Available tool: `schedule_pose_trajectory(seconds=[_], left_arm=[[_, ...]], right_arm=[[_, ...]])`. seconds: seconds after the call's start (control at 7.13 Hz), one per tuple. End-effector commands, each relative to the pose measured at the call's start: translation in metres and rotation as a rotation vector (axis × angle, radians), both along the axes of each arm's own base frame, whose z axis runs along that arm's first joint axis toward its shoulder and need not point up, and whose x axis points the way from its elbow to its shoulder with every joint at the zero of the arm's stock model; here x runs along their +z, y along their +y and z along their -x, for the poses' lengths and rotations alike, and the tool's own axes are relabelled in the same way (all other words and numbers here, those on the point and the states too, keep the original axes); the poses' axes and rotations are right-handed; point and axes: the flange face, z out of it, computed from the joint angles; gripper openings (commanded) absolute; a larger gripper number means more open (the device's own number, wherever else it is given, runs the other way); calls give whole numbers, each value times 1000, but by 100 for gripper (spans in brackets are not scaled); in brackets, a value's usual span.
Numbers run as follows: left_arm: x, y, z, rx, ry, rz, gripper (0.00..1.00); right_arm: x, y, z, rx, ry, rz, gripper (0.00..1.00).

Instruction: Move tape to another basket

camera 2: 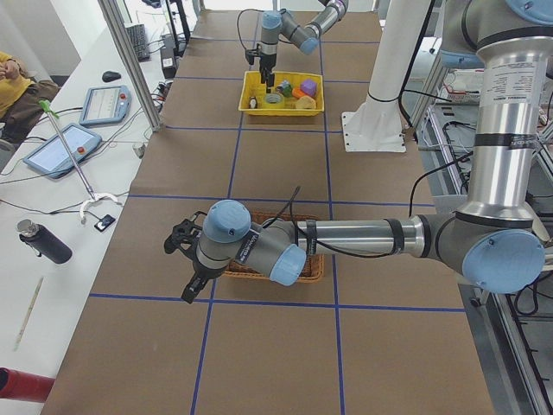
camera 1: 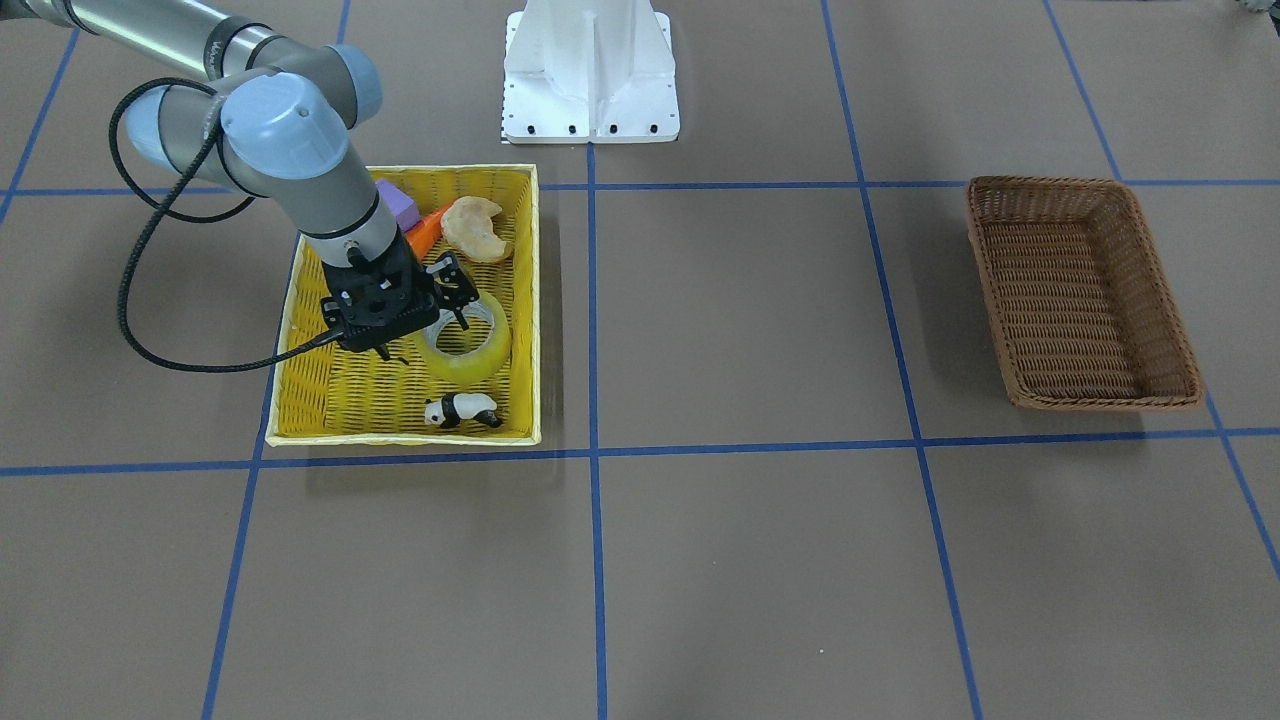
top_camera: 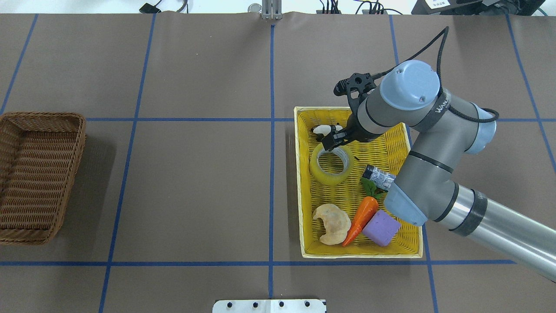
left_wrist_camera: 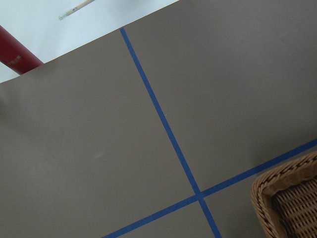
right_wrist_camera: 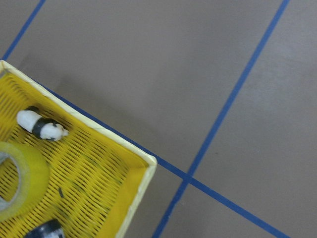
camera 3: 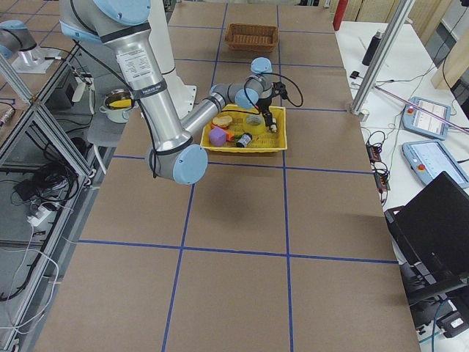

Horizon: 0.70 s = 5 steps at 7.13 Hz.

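Observation:
The tape (camera 1: 468, 345) is a yellowish translucent roll lying flat in the yellow basket (camera 1: 534, 300); it also shows in the overhead view (top_camera: 331, 165) and at the lower left of the right wrist view (right_wrist_camera: 17, 183). My right gripper (camera 1: 425, 328) is open and low over the roll's rim, one finger over the hole and one outside; in the overhead view it (top_camera: 332, 142) sits at the roll's far edge. The brown wicker basket (camera 1: 1100, 398) stands empty far across the table (top_camera: 43, 116). My left gripper (camera 2: 186, 259) hovers beside it; it is open.
The yellow basket also holds a panda toy (top_camera: 323, 129), a small can (top_camera: 378, 177), a carrot (top_camera: 360, 219), a purple block (top_camera: 381, 228) and a pastry (top_camera: 332, 224). The white robot base (camera 1: 590, 75) stands at the table's middle edge. Blue tape lines grid the brown table.

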Motion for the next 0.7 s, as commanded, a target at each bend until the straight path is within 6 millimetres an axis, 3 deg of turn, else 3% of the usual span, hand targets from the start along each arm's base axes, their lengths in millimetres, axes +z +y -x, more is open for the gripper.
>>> schedule_pose_trajectory(seconds=[0.0, 0.28, 0.42, 0.56], left_arm=[[9, 0, -6, 12, 0, 15, 100], [14, 0, -6, 11, 1, 10, 99], [13, 0, -6, 11, 1, 7, 99], [13, -1, -6, 11, 1, 8, 99]], right_arm=[[16, 9, 17, -11, 33, 14, 94], [24, 10, 16, -39, 52, -23, 88], [33, 10, 17, -39, 79, -51, 80], [38, 9, 20, -54, 90, -57, 59]])
